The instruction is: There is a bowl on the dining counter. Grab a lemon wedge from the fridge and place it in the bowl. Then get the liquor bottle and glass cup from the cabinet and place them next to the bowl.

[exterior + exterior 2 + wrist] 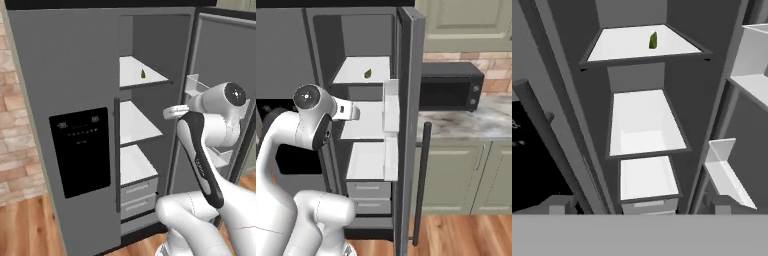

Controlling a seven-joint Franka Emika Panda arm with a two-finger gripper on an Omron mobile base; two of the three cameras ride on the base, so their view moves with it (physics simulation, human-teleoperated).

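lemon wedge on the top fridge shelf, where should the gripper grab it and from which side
Judging by its pose, grip the lemon wedge across its narrow sides, low on the body. It stands upright, pointed end up, on the top shelf, so come in level from the fridge's open front.

Fridge [75, 65] top beyond frame edge

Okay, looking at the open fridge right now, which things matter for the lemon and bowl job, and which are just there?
For the job:
- lemon wedge on the top shelf
- fridge, right door swung open
- gripper, open, facing the shelves

Just there:
- microwave
- marble worktop
- green base cabinets
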